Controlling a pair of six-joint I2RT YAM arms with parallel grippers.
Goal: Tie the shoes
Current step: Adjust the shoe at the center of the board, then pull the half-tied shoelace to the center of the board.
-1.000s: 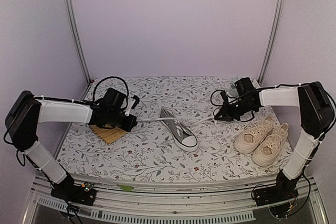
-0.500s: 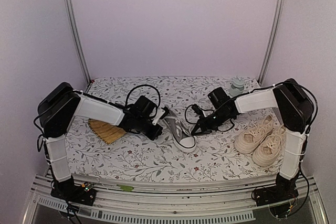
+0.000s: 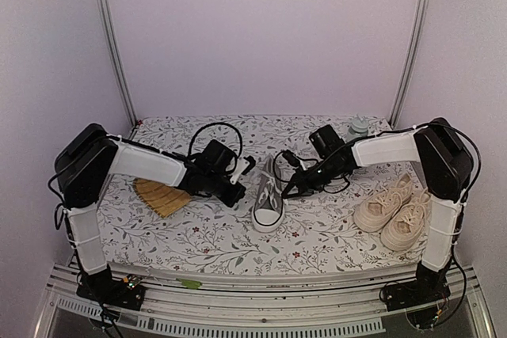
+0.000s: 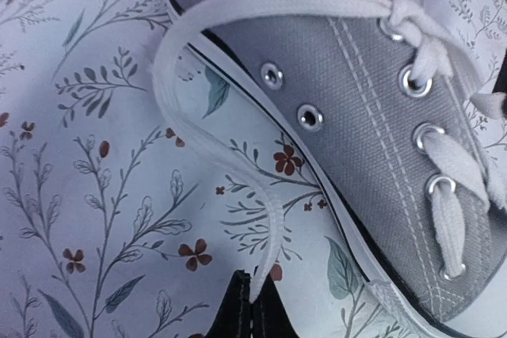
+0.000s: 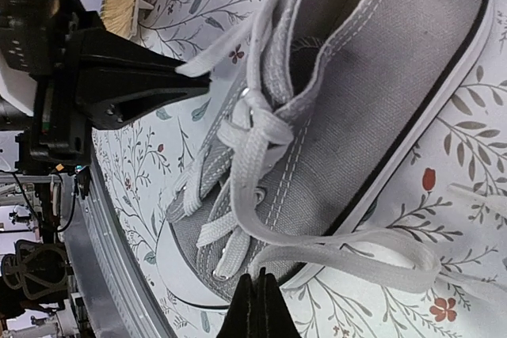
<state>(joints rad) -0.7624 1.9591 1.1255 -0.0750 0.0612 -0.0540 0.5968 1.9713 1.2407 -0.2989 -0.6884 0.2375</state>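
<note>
Gripping lace ends (image 4: 269,231), likely limp and slippery, of light grey shoe (image 3: 268,195) in both shut jaws, best taken near tips.

Soft, even, violet-tinged light washes the counter (image 3: 317,243); the grey sneaker (image 3: 268,203) casts faint shadow, wrist close-ups sharp.

Matt grey canvas shoe (image 4: 372,108), shiny metal eyelets (image 4: 310,117), flat woven white lace (image 4: 207,144), smooth white rubber toe cap (image 5: 181,268), matt flower-printed cloth (image 3: 317,235) over the desk, woven straw mat (image 3: 158,195)
</note>
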